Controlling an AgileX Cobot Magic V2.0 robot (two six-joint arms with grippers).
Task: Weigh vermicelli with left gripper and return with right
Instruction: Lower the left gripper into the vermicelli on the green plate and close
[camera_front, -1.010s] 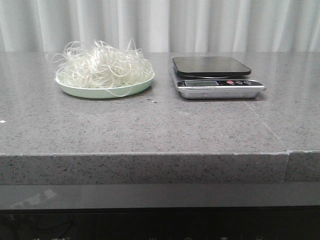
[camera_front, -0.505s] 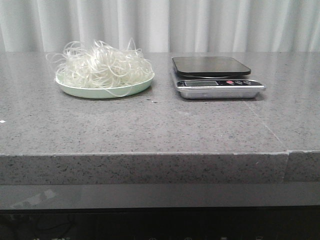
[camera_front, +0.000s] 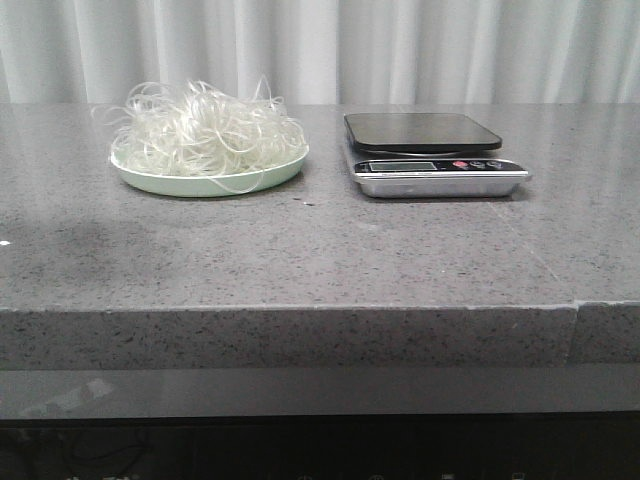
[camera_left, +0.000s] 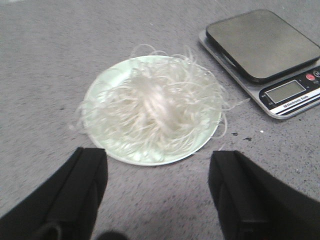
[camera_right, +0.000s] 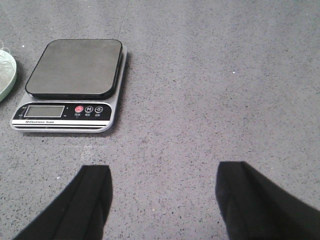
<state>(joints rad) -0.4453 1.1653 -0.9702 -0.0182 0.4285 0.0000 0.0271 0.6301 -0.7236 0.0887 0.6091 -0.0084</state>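
Vermicelli (camera_front: 205, 132), a loose tangle of thin whitish translucent strands, sits heaped on a pale green round plate (camera_front: 150, 181) toward the far left of the grey speckled stone worktop (camera_front: 300, 250). Just beside it to the right, apart from it, stands a silver kitchen scale with a dark square platform (camera_front: 423, 131), nothing on it.

The front view shows neither arm. Only the wrist views do: the left gripper (camera_left: 157, 192), matte black, hovers over the worktop on the near side of the plate, fingers spread wide and holding nothing. The right gripper (camera_right: 165, 200) hangs over bare stone to the right of the scale, also spread wide and empty.

Both pairs of fingers are cut off by the frame edge. The noodles blur in the left wrist view, and the scale's display cannot be read.

Against the front view half a second ago, a faint dark shadow now lies on the worktop near its front left edge; plate and scale have not moved.
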